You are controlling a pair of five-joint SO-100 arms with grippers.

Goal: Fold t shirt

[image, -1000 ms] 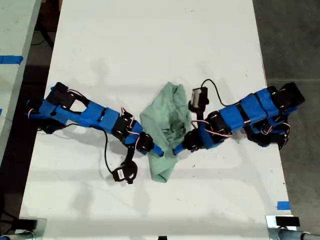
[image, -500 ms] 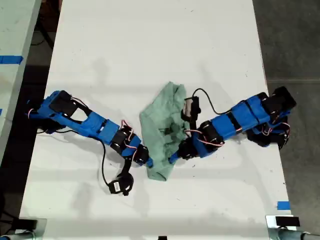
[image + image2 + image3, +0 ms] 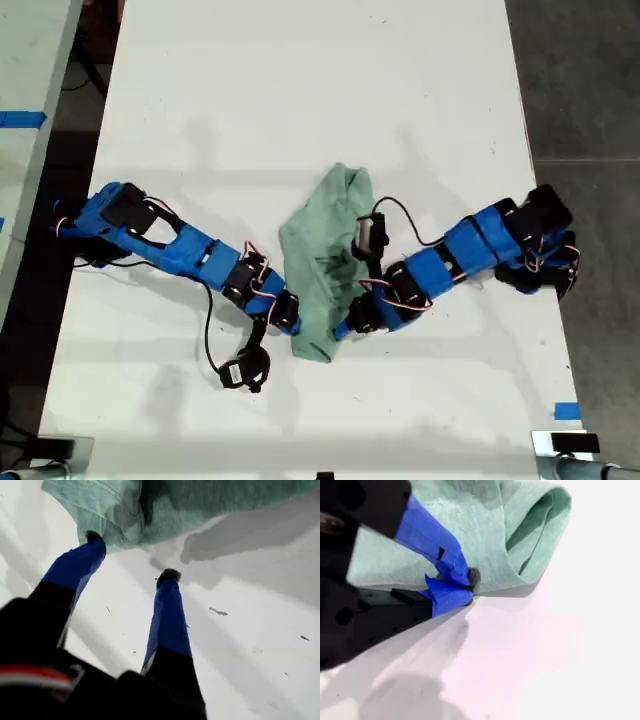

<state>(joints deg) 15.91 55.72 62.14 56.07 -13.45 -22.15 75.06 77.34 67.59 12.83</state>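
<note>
The t shirt (image 3: 322, 250) lies crumpled in the middle of the white table (image 3: 300, 100), pale mint green and wrinkled. My first gripper (image 3: 291, 320) reaches in from the exterior view's left. It is open (image 3: 132, 555), and one fingertip (image 3: 94, 537) touches the t shirt's (image 3: 200, 505) edge. My second gripper (image 3: 342, 328) comes from the exterior view's right and is shut (image 3: 469, 585) on the hem of the t shirt (image 3: 490, 530), beside a rolled fold of cloth. Both grippers sit at the garment's lower end in the exterior view.
Wrist camera cables loop beside both arms. A blue tape mark (image 3: 567, 410) sits near the table's lower right corner in the exterior view. Another table with blue tape (image 3: 20, 118) stands at that view's left, and dark floor at its right.
Both grippers have slid toward the exterior view's bottom along the shirt's lower end. The arm on that view's right has stretched further toward its left, and the cloth's lower part has shifted with it.
</note>
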